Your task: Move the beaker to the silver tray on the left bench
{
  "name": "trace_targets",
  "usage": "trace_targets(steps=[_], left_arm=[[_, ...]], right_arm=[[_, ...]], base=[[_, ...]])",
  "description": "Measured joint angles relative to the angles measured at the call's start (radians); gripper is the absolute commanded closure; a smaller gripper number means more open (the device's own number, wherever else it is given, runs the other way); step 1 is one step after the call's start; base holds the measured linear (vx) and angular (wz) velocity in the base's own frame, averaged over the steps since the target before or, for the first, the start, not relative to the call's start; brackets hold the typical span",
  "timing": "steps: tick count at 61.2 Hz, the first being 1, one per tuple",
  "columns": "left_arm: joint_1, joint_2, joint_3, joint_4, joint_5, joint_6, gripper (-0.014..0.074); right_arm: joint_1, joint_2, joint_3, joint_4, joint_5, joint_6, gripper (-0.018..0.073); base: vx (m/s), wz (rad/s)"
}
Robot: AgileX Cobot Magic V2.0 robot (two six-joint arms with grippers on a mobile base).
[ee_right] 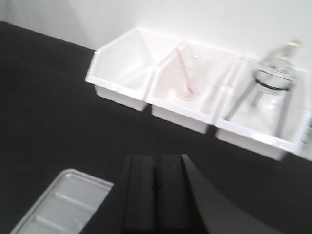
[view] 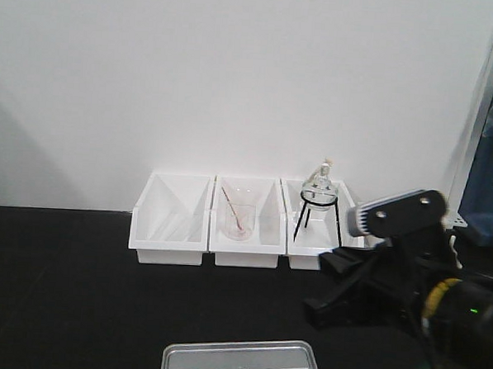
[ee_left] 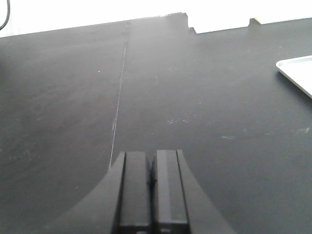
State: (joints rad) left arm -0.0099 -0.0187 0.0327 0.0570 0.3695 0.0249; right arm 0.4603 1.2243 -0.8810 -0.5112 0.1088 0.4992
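Note:
The silver tray (view: 237, 358) lies on the black bench (view: 75, 291) at the bottom centre of the front view. A faint clear shape at its near edge is cut off by the frame, and I cannot tell whether it is the beaker. The tray's corner shows in the left wrist view (ee_left: 298, 73) and in the right wrist view (ee_right: 58, 207), with nothing on the parts that show. My left gripper (ee_left: 152, 155) is shut and empty over bare bench, left of the tray. My right gripper (ee_right: 157, 158) is shut and empty, just right of the tray, facing the bins.
Three white bins (view: 170, 222) stand against the back wall. The left one is empty, the middle holds a clear beaker with a thin rod (view: 239, 220), and the right holds a round flask on a black tripod (view: 319, 196). My right arm (view: 407, 276) fills the right foreground.

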Motion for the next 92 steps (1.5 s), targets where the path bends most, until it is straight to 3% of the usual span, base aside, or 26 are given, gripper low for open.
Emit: trace_targets(steps=[10, 28, 50, 60, 72, 81, 92], left_arm=[[0.000, 0.000, 0.000, 0.000, 0.000, 0.000, 0.0595], [0.000, 0.000, 0.000, 0.000, 0.000, 0.000, 0.0595], [0.000, 0.000, 0.000, 0.000, 0.000, 0.000, 0.0595], [0.000, 0.000, 0.000, 0.000, 0.000, 0.000, 0.0595], [0.000, 0.000, 0.000, 0.000, 0.000, 0.000, 0.0595], [0.000, 0.000, 0.000, 0.000, 0.000, 0.000, 0.0595], [0.000, 0.000, 0.000, 0.000, 0.000, 0.000, 0.0595]], right_arm=[[0.000, -0.270, 0.164, 0.005, 0.091, 0.002, 0.0573], [0.000, -0.652, 0.357, 0.007, 0.111, 0.003, 0.0573], [0.000, -0.819, 0.387, 0.014, 0.111, 0.003, 0.0573], [0.000, -0.854, 0.401, 0.153, 0.130, -0.010, 0.0573], [-0.011, -1.005, 0.587, 0.287, 0.137, -0.161, 0.0571], [-0.119, -1.116, 0.780, 0.393, 0.126, -0.293, 0.0571], [-0.256, -1.227, 0.905, 0.468, 0.076, -0.327, 0.0571]], base=[[0.00, 0.00], [0.00, 0.00], [0.00, 0.00], [0.00, 0.00], [0.00, 0.00], [0.00, 0.00], [0.00, 0.00]])
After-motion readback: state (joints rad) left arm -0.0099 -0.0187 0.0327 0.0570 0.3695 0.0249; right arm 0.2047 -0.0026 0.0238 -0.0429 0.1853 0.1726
